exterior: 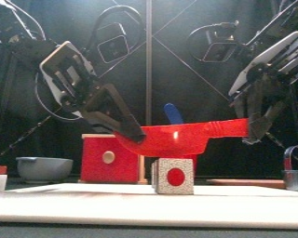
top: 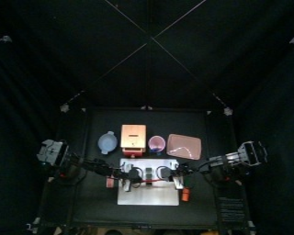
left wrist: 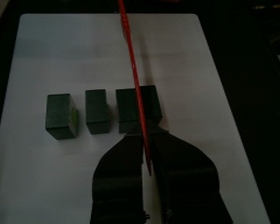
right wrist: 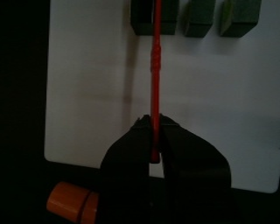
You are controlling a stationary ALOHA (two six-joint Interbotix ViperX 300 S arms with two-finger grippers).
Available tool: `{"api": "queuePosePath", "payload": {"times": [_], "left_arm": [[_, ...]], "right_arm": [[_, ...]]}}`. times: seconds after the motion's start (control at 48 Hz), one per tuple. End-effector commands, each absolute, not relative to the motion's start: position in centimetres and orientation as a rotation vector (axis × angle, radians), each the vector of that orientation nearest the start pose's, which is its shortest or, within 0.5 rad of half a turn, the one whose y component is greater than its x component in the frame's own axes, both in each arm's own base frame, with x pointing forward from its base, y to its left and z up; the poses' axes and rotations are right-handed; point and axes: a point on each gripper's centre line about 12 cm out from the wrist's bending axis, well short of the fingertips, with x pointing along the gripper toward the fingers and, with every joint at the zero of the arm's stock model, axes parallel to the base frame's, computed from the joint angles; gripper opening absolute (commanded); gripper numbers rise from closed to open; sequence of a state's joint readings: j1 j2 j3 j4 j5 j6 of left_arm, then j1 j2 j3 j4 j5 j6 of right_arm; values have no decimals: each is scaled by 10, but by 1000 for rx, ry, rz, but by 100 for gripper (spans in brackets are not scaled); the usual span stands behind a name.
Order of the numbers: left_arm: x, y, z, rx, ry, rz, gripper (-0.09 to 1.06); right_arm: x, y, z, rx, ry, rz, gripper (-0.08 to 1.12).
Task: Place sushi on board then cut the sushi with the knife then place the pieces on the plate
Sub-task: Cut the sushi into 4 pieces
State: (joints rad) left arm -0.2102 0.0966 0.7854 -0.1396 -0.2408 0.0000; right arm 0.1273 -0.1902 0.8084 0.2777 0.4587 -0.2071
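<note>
Red knife (exterior: pixel 199 136) glossy plastic (light glints on blade); white board (left wrist: pixel 219 87) smooth, matt; sushi blocks (left wrist: pixel 63 115) matt.

Dim overall, one bright patch.
Brightest on the white cutting board (top: pixel 150 196), lower centre of the top view; upper half nearly black.

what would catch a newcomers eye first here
A red toy knife held level between both arms: the left gripper and the right gripper are each shut on one end, above the white cutting board. Beneath its blade three dark green sushi blocks sit in a row on the board, the blade over the largest.
</note>
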Motion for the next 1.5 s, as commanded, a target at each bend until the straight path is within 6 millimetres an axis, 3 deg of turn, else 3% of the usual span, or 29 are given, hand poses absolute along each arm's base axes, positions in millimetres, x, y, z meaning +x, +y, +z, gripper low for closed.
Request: {"api": "queuePosePath", "payload": {"times": [0.021,0.833,1.167,1.5], "left_arm": [[360,-78,114,-46,668,-140,38],[361,-76,99,-41,707,-131,38],[362,-95,88,-41,754,-163,38],[362,-97,73,-40,832,-158,38]], "right_arm": [[296,57,159,28,1065,219,35],[297,60,142,20,1105,219,35],[301,73,130,20,1125,242,35],[305,75,117,15,1148,240,35]]}}
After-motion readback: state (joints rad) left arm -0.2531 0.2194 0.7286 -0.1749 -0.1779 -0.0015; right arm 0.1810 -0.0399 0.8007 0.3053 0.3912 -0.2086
